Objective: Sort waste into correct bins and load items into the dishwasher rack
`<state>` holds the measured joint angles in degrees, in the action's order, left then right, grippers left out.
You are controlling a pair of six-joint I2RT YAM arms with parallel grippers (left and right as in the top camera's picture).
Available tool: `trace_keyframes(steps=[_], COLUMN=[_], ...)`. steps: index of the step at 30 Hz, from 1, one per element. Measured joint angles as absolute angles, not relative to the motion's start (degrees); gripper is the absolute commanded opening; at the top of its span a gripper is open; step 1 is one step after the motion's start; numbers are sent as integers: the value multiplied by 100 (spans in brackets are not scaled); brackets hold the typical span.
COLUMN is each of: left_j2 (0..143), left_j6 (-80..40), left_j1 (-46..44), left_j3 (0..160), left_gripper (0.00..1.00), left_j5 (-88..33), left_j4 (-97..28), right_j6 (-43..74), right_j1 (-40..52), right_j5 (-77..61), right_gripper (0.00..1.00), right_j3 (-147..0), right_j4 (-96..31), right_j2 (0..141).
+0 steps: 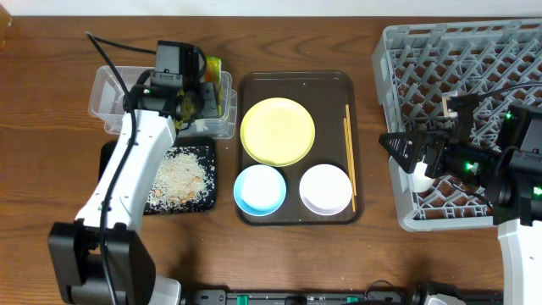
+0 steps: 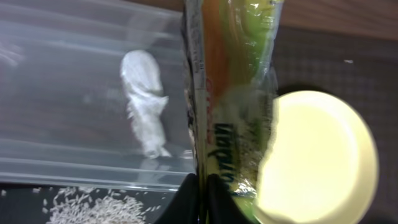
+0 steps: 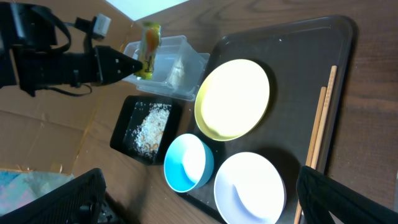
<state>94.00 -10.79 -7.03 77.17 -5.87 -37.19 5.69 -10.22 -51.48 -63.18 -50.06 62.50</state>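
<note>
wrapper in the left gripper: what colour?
The wrapper is green and orange with dark print. It shows best in the left wrist view.

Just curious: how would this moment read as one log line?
left gripper: shut on wrapper at clear tub | right gripper: open above dishwasher rack | plate, blue bowl, white bowl, chopsticks: on brown tray

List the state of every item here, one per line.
Left fingers, shut on the wrapper over the clear tub.
Right fingers, open and empty over the rack.
Scrap, in the clear tub.
Crumbs, on the black tray.
Cup, in the rack.
Plate, empty, on the brown tray.
Blue bowl, empty, same tray.
White bowl, empty, same tray.
Chopsticks, same tray.
</note>
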Motion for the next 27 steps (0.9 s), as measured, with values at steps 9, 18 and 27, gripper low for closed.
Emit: trace_keyframes(steps=[9, 18, 27], left_j2=[9609, 9056, 7636], left_j6=[-1177, -1181, -1020], left_j1=[-543, -539, -541], left_j3=[7717, 7789, 7922], left_gripper=[57, 52, 67], left_j5=[-364, -950, -1922], left_j4=[-3841, -4064, -5144], right_j6=[569, 569, 569], right_j1=[-1022, -1022, -1022], right_j5=[-5148, -5142, -4565], right_gripper=[96, 96, 97], right_j3=[-6318, -6318, -6318], right_j4=[-5006, -5033, -5037], right_j2=[6250, 6250, 6250])
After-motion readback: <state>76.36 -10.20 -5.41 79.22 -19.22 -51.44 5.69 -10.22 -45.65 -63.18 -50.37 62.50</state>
